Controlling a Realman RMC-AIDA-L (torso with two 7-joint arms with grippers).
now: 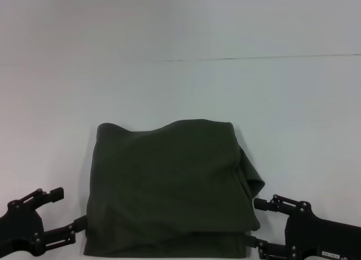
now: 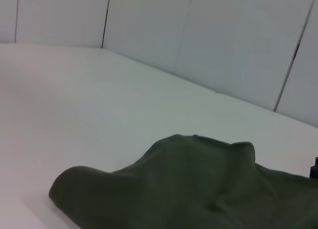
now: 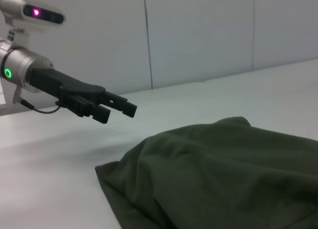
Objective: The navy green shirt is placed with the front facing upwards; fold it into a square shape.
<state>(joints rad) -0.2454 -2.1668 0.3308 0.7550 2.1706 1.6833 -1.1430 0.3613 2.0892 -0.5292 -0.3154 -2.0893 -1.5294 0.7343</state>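
here, at the near edge of the head view, two grippers: left gripper (image 1: pixel 56 215) low at the left, right gripper (image 1: pixel 262 223) low at the right, both with fingers spread apart and clasping nothing. each sits just beside a near corner of the cloth; whether the fingertips touch the fabric cannot be told. both cut off by the frame's side edges, arms behind them out of sight.

between them, one navy green shirt (image 1: pixel 169 186), folded into a rough square, lying flat on the table (image 1: pixel 180 91). plain dark olive on top, no lettering, collar or label to be seen. at least two layers showing along the near hem, a lower layer peeking out beneath the upper. right side bulging out in a loose fold past the main block; far edge wavy, not straight. near hem almost at the frame's bottom.

from the right wrist view, the same cloth heaped in soft ridges, with the left gripper hovering above the table beyond it, a green ring light on its wrist.

further out, one pale table top with a thin dark seam across it. beyond, pale wall panels (image 2: pixel 223 40) split by dark vertical joints.
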